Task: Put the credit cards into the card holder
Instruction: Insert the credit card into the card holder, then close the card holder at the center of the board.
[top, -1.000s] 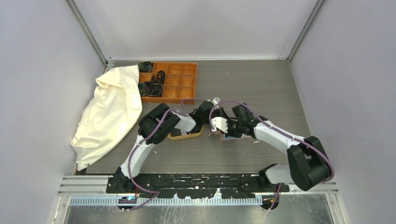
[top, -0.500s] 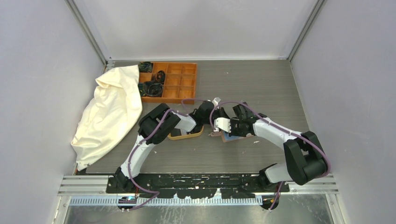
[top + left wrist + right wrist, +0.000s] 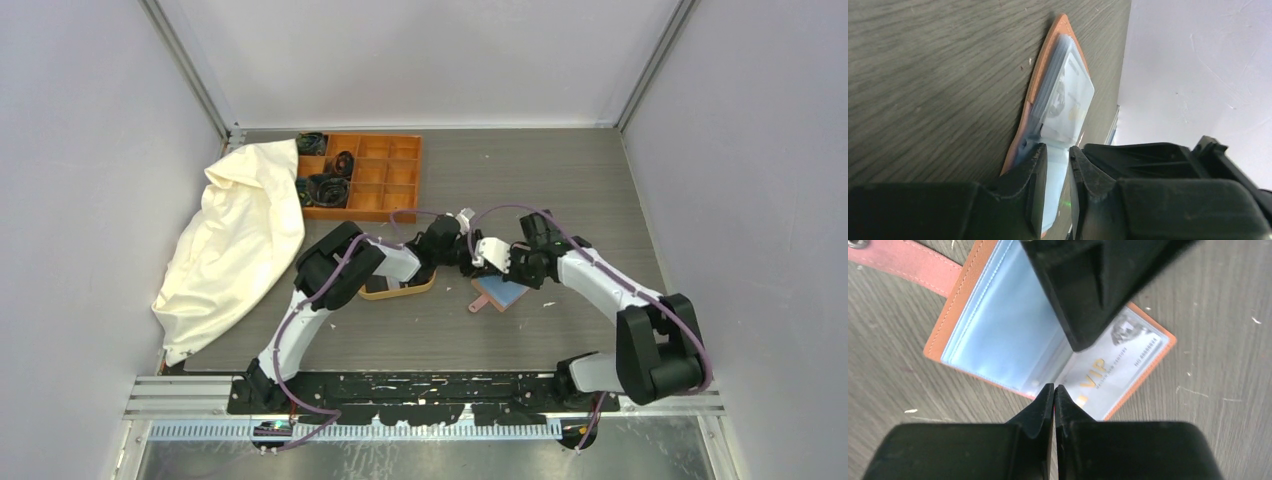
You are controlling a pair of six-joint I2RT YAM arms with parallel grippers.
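The card holder [image 3: 503, 293] lies open on the table, reddish-brown with pale blue clear sleeves [image 3: 998, 325] and its strap [image 3: 908, 260] stretched out to one side. A pale credit card [image 3: 1118, 355] with gold "VIP" lettering sits in its right sleeve. My left gripper [image 3: 466, 255] comes down on the holder's centre fold. Its jaws [image 3: 1057, 150] are nearly together, with a pale sleeve between them. It also shows in the right wrist view [image 3: 1083, 300]. My right gripper [image 3: 1054, 387] is shut and empty, just above the holder's near edge. I see no black cards clearly.
An oval wooden tray [image 3: 392, 292] lies partly under the left arm. An orange compartment box [image 3: 365, 175] with dark items stands at the back. A cream cloth bag [image 3: 235, 240] lies at the left. The grey walls close in on three sides.
My right gripper has moved to the right, still above the card holder. The holder, earlier mostly hidden under both grippers, now lies open and partly in view. The left gripper stays at it.
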